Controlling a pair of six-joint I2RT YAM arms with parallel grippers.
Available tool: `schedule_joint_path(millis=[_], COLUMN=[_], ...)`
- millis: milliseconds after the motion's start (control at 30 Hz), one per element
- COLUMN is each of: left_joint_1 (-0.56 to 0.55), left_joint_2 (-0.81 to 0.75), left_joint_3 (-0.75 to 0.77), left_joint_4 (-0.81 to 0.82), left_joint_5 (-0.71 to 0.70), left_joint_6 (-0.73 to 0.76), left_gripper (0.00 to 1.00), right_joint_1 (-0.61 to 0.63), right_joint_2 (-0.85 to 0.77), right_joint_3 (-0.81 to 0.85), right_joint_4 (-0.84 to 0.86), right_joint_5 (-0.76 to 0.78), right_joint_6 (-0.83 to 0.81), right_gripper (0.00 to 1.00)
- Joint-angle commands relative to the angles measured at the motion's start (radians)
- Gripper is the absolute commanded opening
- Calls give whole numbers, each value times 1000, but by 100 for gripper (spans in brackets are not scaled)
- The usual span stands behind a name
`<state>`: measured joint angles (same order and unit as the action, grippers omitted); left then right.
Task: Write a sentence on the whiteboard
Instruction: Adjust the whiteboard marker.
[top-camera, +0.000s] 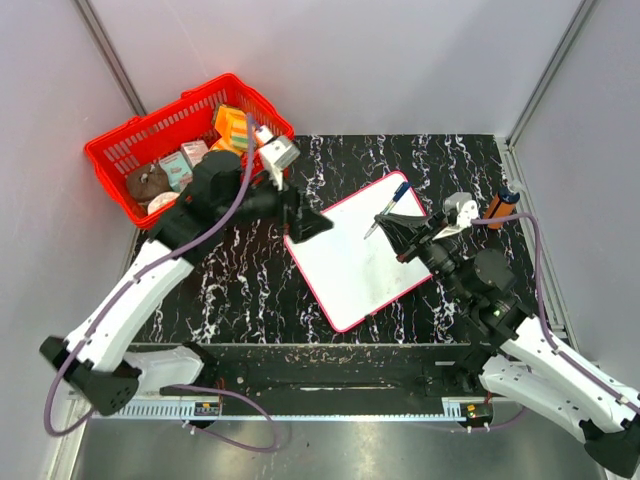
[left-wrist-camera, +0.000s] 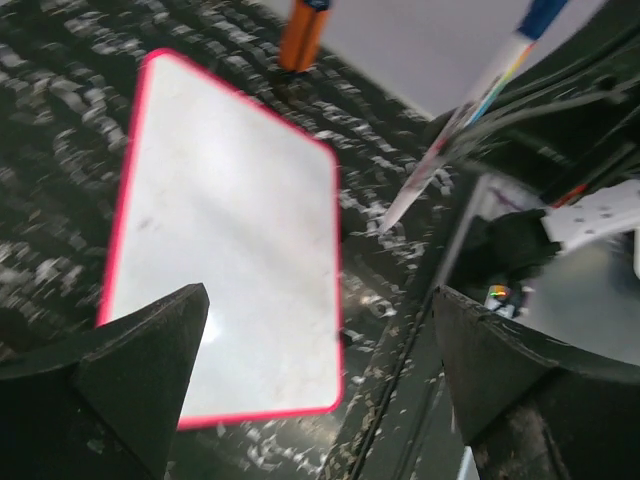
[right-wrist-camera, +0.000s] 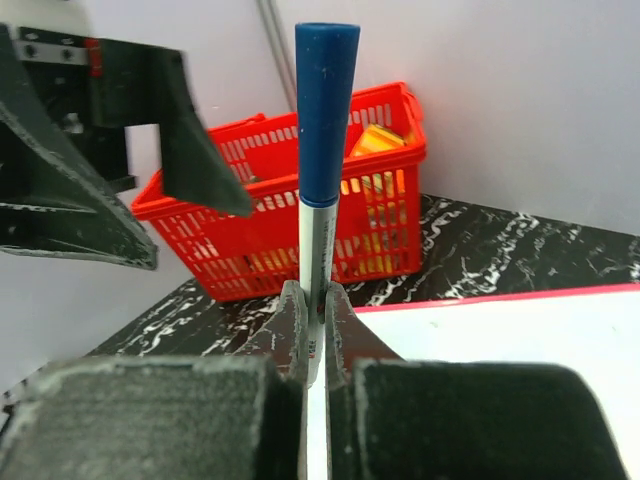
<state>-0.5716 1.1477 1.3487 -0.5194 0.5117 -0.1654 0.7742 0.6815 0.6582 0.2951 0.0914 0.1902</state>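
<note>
The whiteboard (top-camera: 362, 262) lies tilted in the middle of the table, its red-pink rim showing. Its face (left-wrist-camera: 230, 210) looks plain white, and the sentence is not in view. My left gripper (top-camera: 304, 220) hovers over the board's left corner, open with nothing between its fingers (left-wrist-camera: 140, 370). My right gripper (top-camera: 402, 233) stands at the board's far right edge, shut on a marker (right-wrist-camera: 322, 150). The marker's blue end points up and away, and its lower end sticks out past the fingers. It also crosses the left wrist view as a slanted marker (left-wrist-camera: 455, 120).
A red basket (top-camera: 120, 150) with several packets stands at the back left, near the left arm. An orange bottle-like object (top-camera: 500, 207) stands at the back right by the table's edge. Grey walls close in the table on three sides.
</note>
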Motion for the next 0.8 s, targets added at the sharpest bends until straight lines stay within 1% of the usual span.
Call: schedule_joint_path(millis=[0,33,67,133,233,367,500,567,600,700,733,767], left_joint_1=[-76,-92,-127,-160,-203,-235,-251,-252,-252,-254,-254,-254], left_joint_2=[116,168,190,240,276,302,296,287,274,265,267,268], left_joint_3=[122,144,161,193,208,202,187,176,175,168,173,175], left_joint_4=[136,136,140,150,189,237,289,309,320,343,341,337], left_joint_5=[158,165,168,163,163,194,212,194,185,172,182,186], left_joint_6=[-102,-102,-102,-105,-111,-125,-144,-148,-148,-148,-149,-149], left_gripper=[99,99,99,99,97,88,54,54,56,54,37,25], right_joint_1=[5,5,4,4,5,5,5,4,5,5,5,5], right_joint_2=[-5,-10,-17,-20,-26,-43,-50,-56,-57,-65,-69,-72], right_joint_3=[78,80,83,96,110,115,106,104,103,93,92,90], right_joint_4=[70,76,88,91,84,81,81,73,72,73,72,72], right_joint_5=[-85,-84,-81,-68,-58,-42,-30,-28,-25,-16,-12,-7], right_joint_6=[40,49,51,52,51,48,49,55,63,71,74,75], right_gripper=[0,0,0,0,0,0,0,0,0,0,0,0])
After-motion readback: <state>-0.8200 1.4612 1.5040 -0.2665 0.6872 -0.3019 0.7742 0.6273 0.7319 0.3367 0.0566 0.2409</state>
